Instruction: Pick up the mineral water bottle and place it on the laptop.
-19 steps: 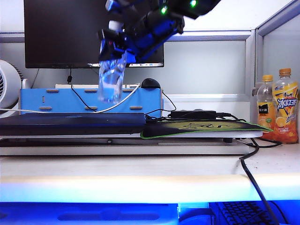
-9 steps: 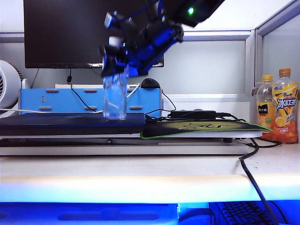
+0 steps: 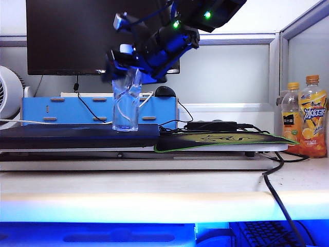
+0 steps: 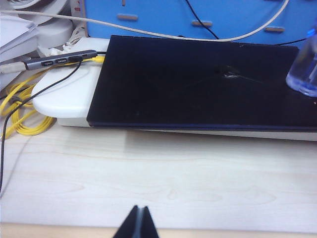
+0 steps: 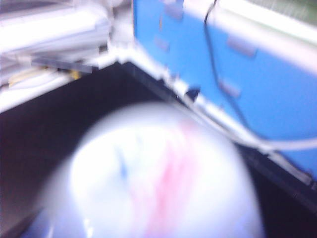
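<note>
One mineral water bottle (image 3: pixel 126 105) stands upright on the laptop (image 3: pixel 77 136). Right gripper (image 3: pixel 125 69) hangs around its neck, jaw spread wide, withdrawal remaining. Left gripper (image 4: pixel 138 224) rests pinched together over the desk.

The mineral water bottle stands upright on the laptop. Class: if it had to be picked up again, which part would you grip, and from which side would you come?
Grip the mineral water bottle at its narrow twisted waist, or just under the white cap, approaching from above and from the exterior view's right, as the right gripper does. It stands upright on the laptop, so level fingers would probably close squarely across it. The left gripper waits shut, back over the table.
</note>
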You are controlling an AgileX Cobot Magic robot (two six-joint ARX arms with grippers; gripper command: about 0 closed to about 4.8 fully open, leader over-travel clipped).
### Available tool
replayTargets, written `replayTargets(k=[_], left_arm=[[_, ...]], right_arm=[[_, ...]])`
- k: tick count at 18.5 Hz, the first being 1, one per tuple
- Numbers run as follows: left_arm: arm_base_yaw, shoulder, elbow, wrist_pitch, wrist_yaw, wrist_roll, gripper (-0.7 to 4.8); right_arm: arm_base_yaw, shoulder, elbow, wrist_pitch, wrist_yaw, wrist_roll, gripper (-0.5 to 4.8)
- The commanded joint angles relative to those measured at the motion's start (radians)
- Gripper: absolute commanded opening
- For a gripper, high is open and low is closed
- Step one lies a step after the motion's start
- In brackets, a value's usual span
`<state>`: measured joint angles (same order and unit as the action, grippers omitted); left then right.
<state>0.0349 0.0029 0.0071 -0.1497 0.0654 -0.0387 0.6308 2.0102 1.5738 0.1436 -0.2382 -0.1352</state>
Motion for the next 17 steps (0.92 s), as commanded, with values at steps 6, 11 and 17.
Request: replayTargets(k=[6,11,17], left_arm=[[0.000,-0.002,0.000,-0.002,0.002,0.002,-0.02],[0.000,-0.002,0.000,-0.002,0.002,0.002,-0.02],[0.000,-0.002,0.000,-0.002,0.002,0.001,-0.02]], right_arm=[[0.006,-0.053,0.007,0.073,-0.003,-0.003,4.79],[0.006,-0.164,0.007,0.077,0.026,-0.003,4.79],[0.004,-0.453,0.007,0.075,0.127,-0.003,3.26]])
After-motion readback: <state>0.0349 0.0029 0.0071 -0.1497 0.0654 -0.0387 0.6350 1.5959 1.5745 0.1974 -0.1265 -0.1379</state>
